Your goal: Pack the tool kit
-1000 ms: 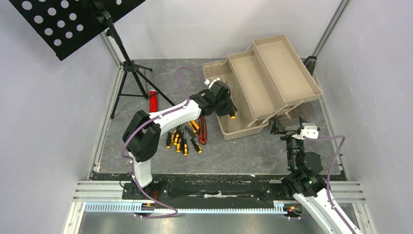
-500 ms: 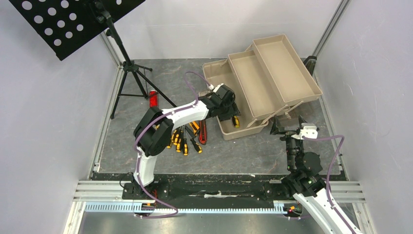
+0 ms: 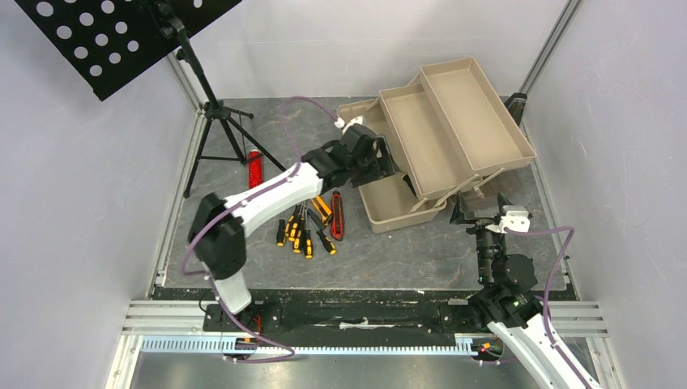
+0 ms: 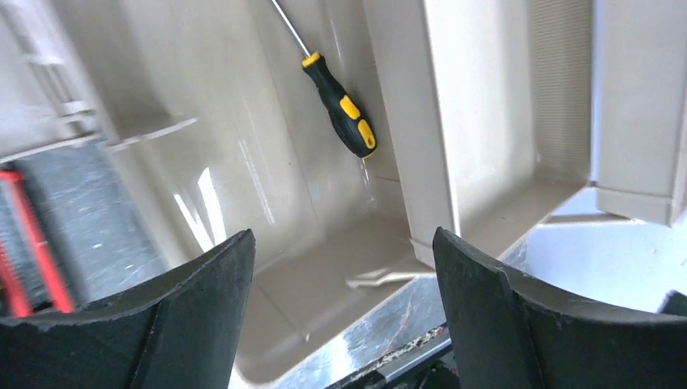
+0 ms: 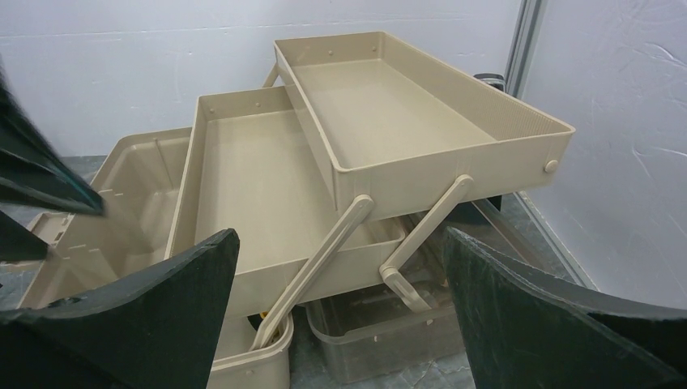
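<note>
- The toolbox stands open at 1 o'clock on the table.
- Its upper tray and lower tray are folded out, stepping up toward 1 o'clock from the bin.
- The left gripper hangs over the bin's 10 o'clock side. The left arm reaches to it from 7 o'clock.
- In the left wrist view the left gripper has its jaws apart with nothing between them, and it looks down into the bin.
- One screwdriver lies on the bin floor against an inner wall. In the left wrist view its handle points to 5 o'clock and its shaft to 11 o'clock.
- The other screwdrivers lie bunched on the table at 8 o'clock from the bin, partly under the left arm.
- The orange knife and red knife lie side by side between that bunch and the bin.
- The right gripper sits at 4 o'clock from the bin, near the toolbox's front corner.
- In the right wrist view the right gripper has its jaws spread wide and holds nothing. It faces the two trays and their fold-out arms.
- A red bar lies at 9 o'clock from the left gripper, beside a leg of the stand.
</note>
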